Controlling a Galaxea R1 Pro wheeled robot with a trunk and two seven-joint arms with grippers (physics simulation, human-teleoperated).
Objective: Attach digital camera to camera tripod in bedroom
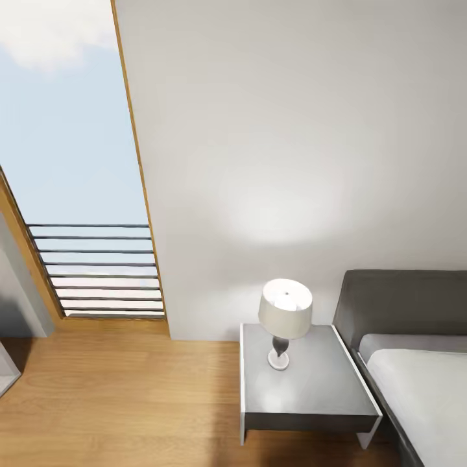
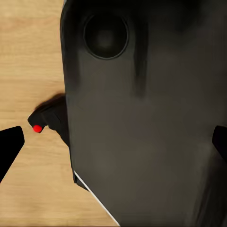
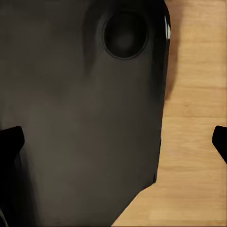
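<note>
In the left wrist view a small black digital camera (image 2: pixel 49 118) with a round red button lies on the light wood floor, partly hidden behind the robot's large black body (image 2: pixel 142 123). My left gripper (image 2: pixel 113 146) is open, its dark fingertips (image 2: pixel 9 146) at the picture's edges and well above the floor. My right gripper (image 3: pixel 113 142) is open too, with nothing between its fingers, hanging beside the same black body (image 3: pixel 80 118). The camera tripod is out of view.
The head view faces a bedroom corner: a pale wall, a tall wood-framed window (image 1: pixel 71 162) with a railing at left, a grey nightstand (image 1: pixel 305 395) carrying a lamp (image 1: pixel 284 321), and a grey bed (image 1: pixel 415 363) at right. Wood floor lies in front.
</note>
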